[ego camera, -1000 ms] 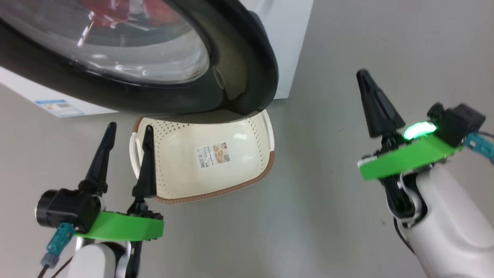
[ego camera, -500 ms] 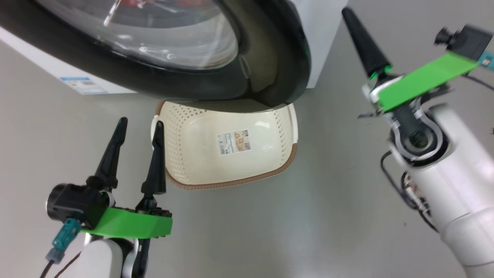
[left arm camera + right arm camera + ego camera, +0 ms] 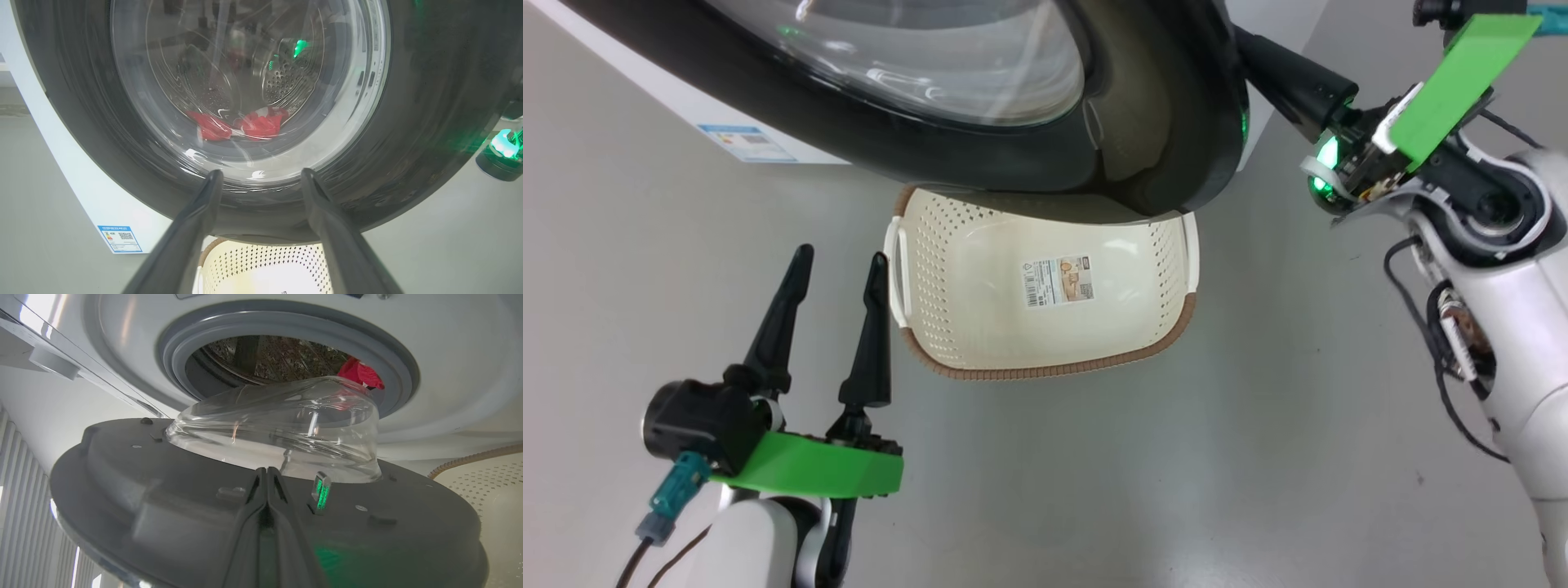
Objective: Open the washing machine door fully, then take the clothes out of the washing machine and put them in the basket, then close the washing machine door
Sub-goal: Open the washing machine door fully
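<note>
The washing machine door [image 3: 1160,122], black-rimmed with a bulging glass window [image 3: 278,428], stands partly open above the basket [image 3: 980,278]. My right gripper [image 3: 1262,57] is shut, and its fingertips reach behind the door's right edge. In the right wrist view this shut right gripper [image 3: 267,473] lies against the door's grey inner face [image 3: 163,490]. Red clothes [image 3: 361,373] lie in the drum of the washing machine [image 3: 449,355]; the clothes [image 3: 249,124] also show through the glass. My left gripper [image 3: 841,260] is open and holds nothing, left of the basket and in front of the door [image 3: 429,102].
Grey floor [image 3: 1135,457] stretches in front of and to the right of the basket. A blue-and-white sticker [image 3: 747,139] sits low on the machine's white front. The basket's rim [image 3: 212,249] lies directly under the door's lower edge.
The head camera has shifted, so the whole picture has slid right. My right gripper has risen and swung in behind the door's right edge. The left gripper stays open by the basket.
</note>
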You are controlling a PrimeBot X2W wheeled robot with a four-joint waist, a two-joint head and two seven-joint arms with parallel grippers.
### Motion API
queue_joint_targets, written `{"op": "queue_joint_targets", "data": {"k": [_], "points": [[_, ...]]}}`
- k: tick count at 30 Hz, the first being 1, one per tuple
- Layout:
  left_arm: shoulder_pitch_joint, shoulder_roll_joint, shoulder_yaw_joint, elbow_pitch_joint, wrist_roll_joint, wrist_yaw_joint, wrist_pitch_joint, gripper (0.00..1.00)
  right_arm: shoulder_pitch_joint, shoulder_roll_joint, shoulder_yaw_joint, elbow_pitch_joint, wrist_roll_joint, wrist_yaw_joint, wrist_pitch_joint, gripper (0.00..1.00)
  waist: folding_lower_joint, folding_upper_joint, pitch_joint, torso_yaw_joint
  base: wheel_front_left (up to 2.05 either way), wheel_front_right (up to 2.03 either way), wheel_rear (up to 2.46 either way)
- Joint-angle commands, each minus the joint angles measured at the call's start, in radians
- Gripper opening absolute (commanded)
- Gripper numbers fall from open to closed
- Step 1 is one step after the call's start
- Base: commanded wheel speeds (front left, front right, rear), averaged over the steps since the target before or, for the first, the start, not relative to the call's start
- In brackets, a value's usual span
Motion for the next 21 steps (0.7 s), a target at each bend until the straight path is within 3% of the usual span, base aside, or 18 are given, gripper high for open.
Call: {"op": "queue_joint_targets", "data": {"k": [1, 9, 21], "points": [[-0.012, 0.023, 0.023, -0.017, -0.004, 0.007, -0.009, 1.0, -0.022, 0.018, -0.011, -0.009, 0.018, 0.007, 0.046, 0.0, 0.0, 0.0, 0.008, 0.008, 0.0, 0.0, 0.0], [-0.02, 0.023, 0.016, -0.008, -0.009, 0.01, -0.009, 1.0, -0.047, 0.04, -0.043, -0.009, 0.001, 0.007, 0.208, 0.0, 0.0, 0.0, 0.019, 0.019, 0.0, 0.0, 0.0], [-0.007, 0.023, 0.017, -0.001, -0.018, 0.02, -0.009, 1.0, 0.048, 0.087, -0.063, -0.065, -0.081, 0.007, 0.308, 0.0, 0.0, 0.0, -0.043, 0.046, 0.0, 0.0, 0.0]]}}
